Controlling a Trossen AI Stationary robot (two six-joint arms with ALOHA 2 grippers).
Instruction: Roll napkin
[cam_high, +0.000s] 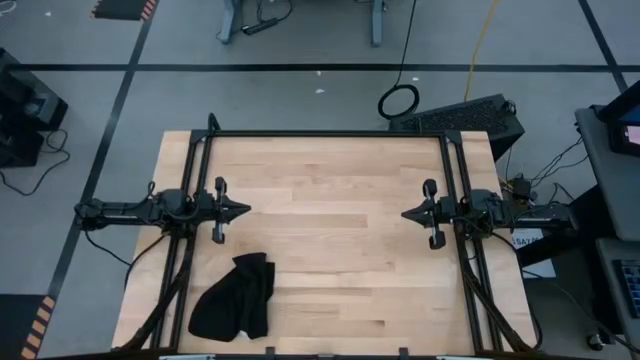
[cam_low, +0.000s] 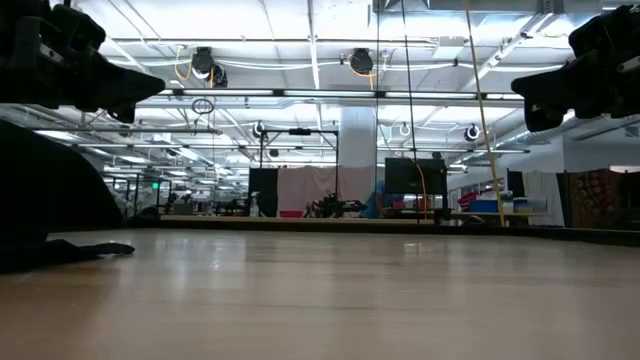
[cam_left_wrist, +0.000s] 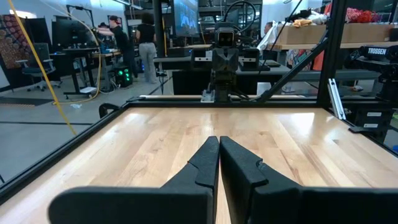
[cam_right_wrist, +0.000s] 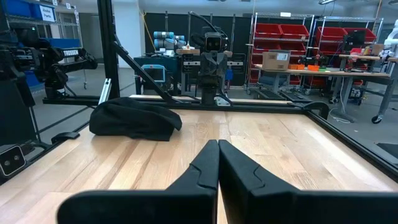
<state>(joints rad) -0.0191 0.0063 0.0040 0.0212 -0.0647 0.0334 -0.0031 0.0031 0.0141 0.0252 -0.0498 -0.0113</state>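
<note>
The black napkin (cam_high: 235, 298) lies crumpled in a loose heap on the wooden table (cam_high: 330, 230), near the front left corner; it also shows as a dark mound in the right wrist view (cam_right_wrist: 134, 119). My left gripper (cam_high: 246, 210) hovers shut above the table's left side, pointing level toward the middle, behind the napkin. My right gripper (cam_high: 405, 214) hovers shut above the right side, facing it. In the wrist views both finger pairs meet: left (cam_left_wrist: 218, 142), right (cam_right_wrist: 217, 145). Neither gripper touches the napkin.
A black metal frame (cam_high: 330, 134) runs along the table's far edge and down both sides under the arms. The bare wood between the two grippers is free. Beyond the table stand racks, desks and people in the room.
</note>
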